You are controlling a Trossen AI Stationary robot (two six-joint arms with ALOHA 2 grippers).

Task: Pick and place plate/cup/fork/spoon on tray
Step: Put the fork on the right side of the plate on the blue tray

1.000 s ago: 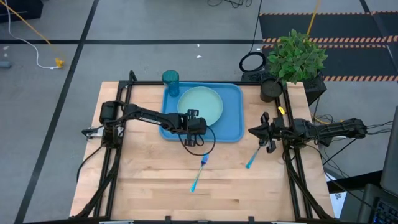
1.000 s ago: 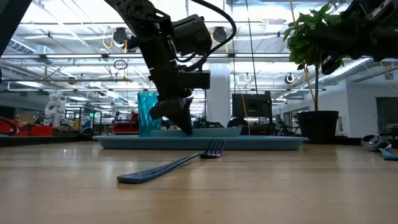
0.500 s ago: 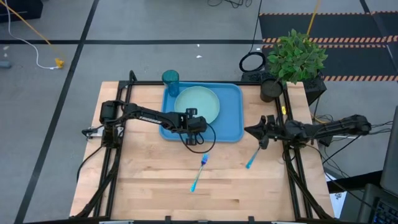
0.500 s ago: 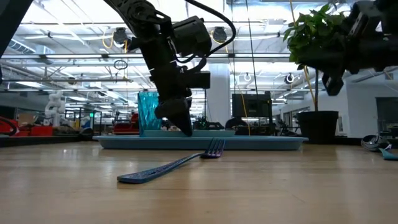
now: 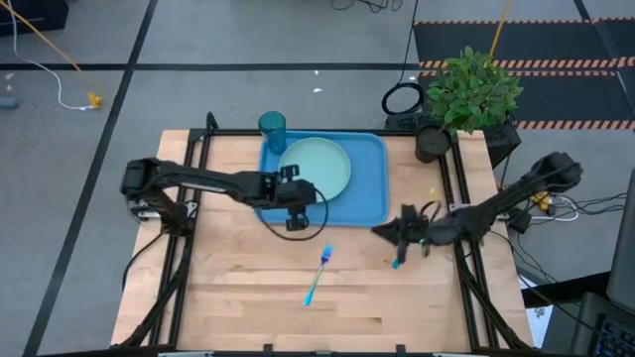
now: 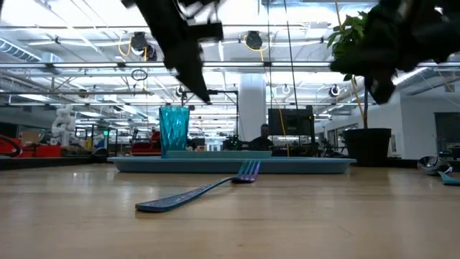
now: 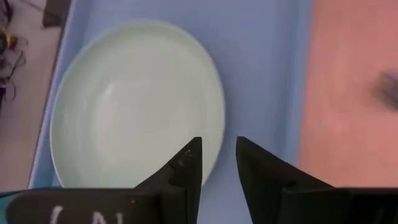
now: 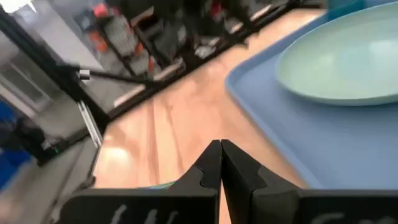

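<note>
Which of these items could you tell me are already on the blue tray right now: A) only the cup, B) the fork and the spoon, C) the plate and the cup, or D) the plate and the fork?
C: the plate and the cup sit on the tray, while the fork and the spoon lie on the wooden table.

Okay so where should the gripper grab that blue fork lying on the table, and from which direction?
Grip the fork at mid-handle, coming straight down from above. It lies flat on the bare wood, clear of the tray and spoon, and the handle is slim, so the fingers should probably close across its width.
</note>
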